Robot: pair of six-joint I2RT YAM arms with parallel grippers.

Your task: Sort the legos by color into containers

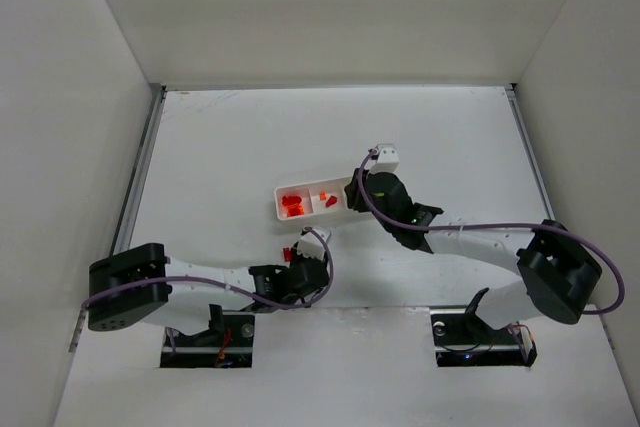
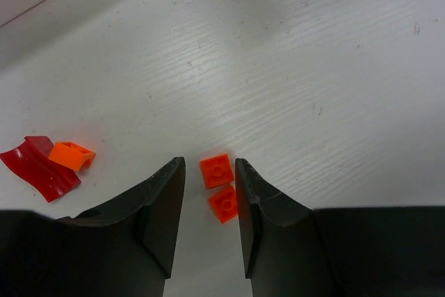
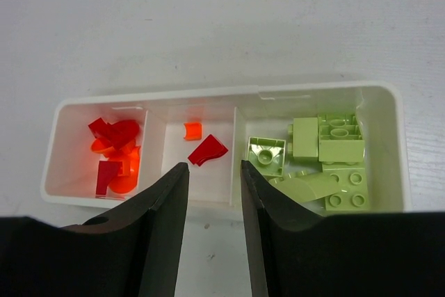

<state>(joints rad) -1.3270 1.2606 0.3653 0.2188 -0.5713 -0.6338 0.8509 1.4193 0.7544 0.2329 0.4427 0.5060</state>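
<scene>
My left gripper (image 2: 208,166), jaws apart, straddles two orange legos (image 2: 216,170) on the surface (image 2: 292,67); red lego (image 2: 35,168) at 9 o'clock. My right gripper (image 3: 214,168), jaws apart, empty; tray (image 3: 222,94) at 12 o'clock.

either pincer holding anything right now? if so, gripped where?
Nothing is held. The left pincer stands open around two orange legos without clamping them; the right pincer hangs open and empty over the tray.

White table (image 1: 230,137), faint wood grain; plain white walls (image 1: 330,7) enclose three sides; even light.
</scene>
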